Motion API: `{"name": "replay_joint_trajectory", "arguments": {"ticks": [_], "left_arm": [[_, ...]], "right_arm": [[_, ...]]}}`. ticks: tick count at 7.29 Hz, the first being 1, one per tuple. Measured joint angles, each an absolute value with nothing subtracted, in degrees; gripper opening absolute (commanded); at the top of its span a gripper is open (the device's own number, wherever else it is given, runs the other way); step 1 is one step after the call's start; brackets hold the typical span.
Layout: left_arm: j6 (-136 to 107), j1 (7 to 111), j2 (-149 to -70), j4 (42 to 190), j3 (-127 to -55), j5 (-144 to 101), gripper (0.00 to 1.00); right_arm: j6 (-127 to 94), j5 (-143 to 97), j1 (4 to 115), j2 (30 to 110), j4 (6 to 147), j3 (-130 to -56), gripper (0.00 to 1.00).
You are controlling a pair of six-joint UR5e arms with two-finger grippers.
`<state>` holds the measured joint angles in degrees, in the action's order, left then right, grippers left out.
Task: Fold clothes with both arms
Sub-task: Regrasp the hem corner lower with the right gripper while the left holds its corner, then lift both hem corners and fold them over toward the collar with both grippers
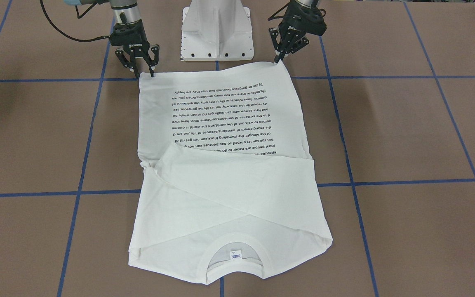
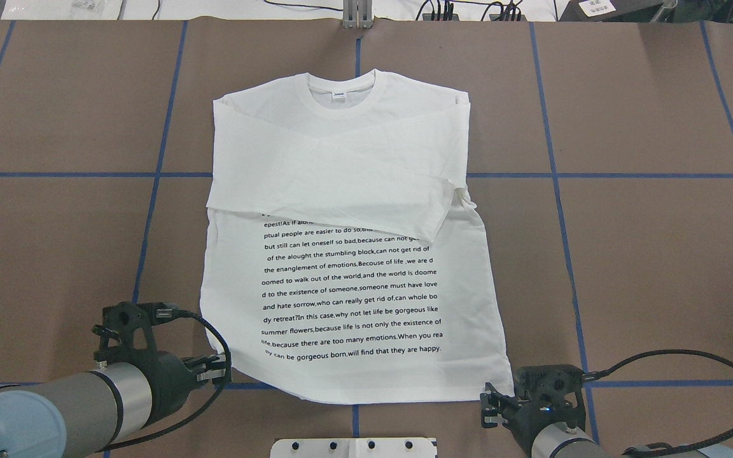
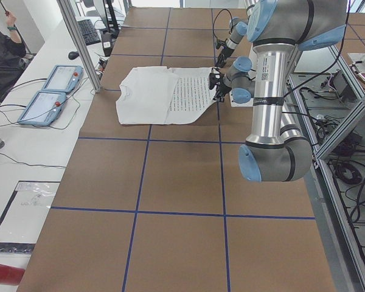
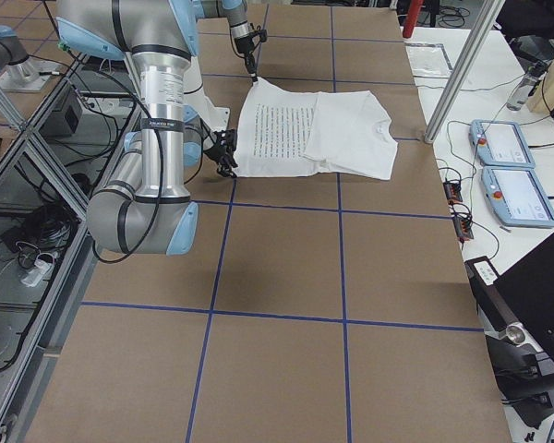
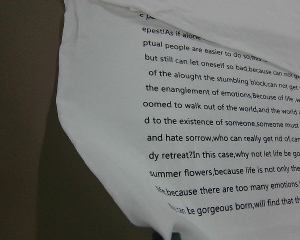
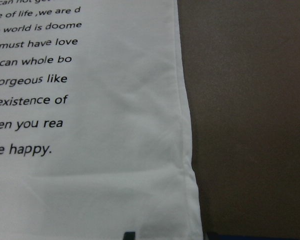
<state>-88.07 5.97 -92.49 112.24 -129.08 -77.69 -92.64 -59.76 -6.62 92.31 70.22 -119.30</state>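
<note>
The white long-sleeved shirt lies flat, printed side up, with both sleeves folded across the chest. Its collar points away from me and the hem lies near my base. My left gripper is at the hem's left corner, and its fingers appear closed on that corner; it also shows in the overhead view. My right gripper stands at the hem's right corner with its fingers spread, tips at the cloth; it shows in the overhead view too. Both wrist views show the shirt's text and hem close up.
The white pedestal base stands between the arms, just behind the hem. The brown table carries blue tape lines. Two teach pendants lie on a side table past the collar end, and a person sits there.
</note>
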Motion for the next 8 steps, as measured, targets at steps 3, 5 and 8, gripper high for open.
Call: {"name": "replay_joint_trajectory", "arguments": {"ticks": [3,5,8], "left_arm": [[-88.1,6.0,-92.4,112.2,-129.2,-77.7,0.00],[-87.9,6.0,-92.3,112.2,-129.4,-78.0,0.00],[-87.8,5.4,-92.0,102.2,-140.6,-83.3,0.00]], "right_arm": [[-92.5,-60.0,-6.6,92.1,71.2,-120.2,0.00],[-92.5,-62.2,-6.3,92.3,79.5,-126.7,0.00],[-92.4,-71.1,-3.9,90.0,105.8,-148.4,0.00]]}}
